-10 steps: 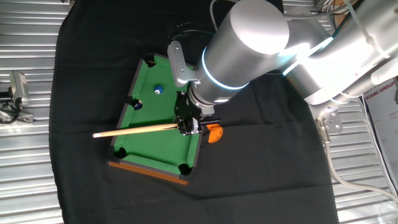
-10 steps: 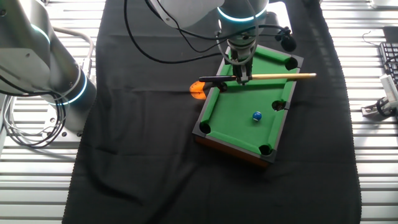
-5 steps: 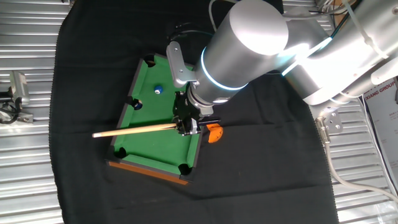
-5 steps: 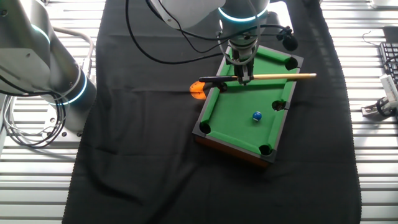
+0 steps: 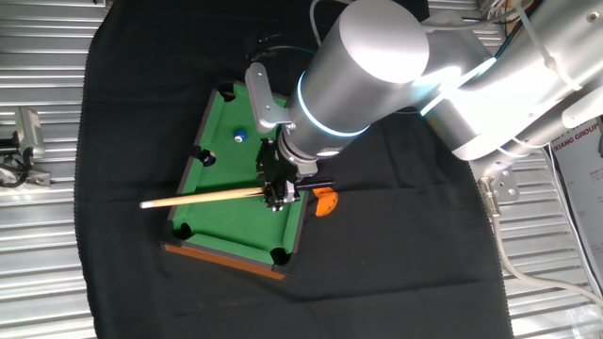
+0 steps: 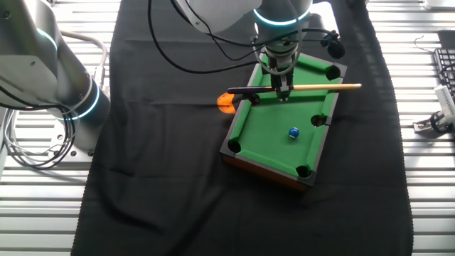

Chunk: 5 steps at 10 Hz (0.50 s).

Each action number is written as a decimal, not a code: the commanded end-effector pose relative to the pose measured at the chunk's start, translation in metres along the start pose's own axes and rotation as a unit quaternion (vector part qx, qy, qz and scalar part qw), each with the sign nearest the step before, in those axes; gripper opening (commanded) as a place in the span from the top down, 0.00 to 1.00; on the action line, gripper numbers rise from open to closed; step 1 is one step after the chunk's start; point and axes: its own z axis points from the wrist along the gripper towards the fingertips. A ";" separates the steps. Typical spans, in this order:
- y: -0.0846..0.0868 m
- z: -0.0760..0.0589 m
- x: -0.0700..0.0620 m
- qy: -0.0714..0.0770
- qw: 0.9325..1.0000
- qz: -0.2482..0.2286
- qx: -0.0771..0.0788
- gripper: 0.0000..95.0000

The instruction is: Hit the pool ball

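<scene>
The pool ball (image 5: 239, 136) (image 6: 293, 132), tiny and light blue with a white spot, rests on the green felt of the toy pool table (image 5: 224, 160) (image 6: 274, 135). A wooden cue (image 5: 203, 198) (image 6: 320, 87) lies level across the table, its dark butt reaching past the table's edge. My gripper (image 5: 276, 195) (image 6: 284, 91) is partly open around the cue near its butt end, above the felt near one of the table's long sides. The ball sits apart from the cue, about a third of the table's length away.
An orange object (image 5: 324, 201) (image 6: 227, 104) lies on the black cloth (image 5: 396, 235) just off the table beside the cue's butt. Ribbed metal surface surrounds the cloth. A second robot arm base (image 6: 64, 78) stands at the left of the other fixed view.
My gripper and wrist have shifted slightly along the cue, away from its butt. The cue and ball stay put.
</scene>
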 end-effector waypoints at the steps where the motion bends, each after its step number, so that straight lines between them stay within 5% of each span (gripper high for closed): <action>1: 0.000 0.000 -0.003 0.001 1.000 0.000 -0.003 0.60; 5: 0.000 0.005 -0.014 0.002 1.000 -0.001 -0.006 0.60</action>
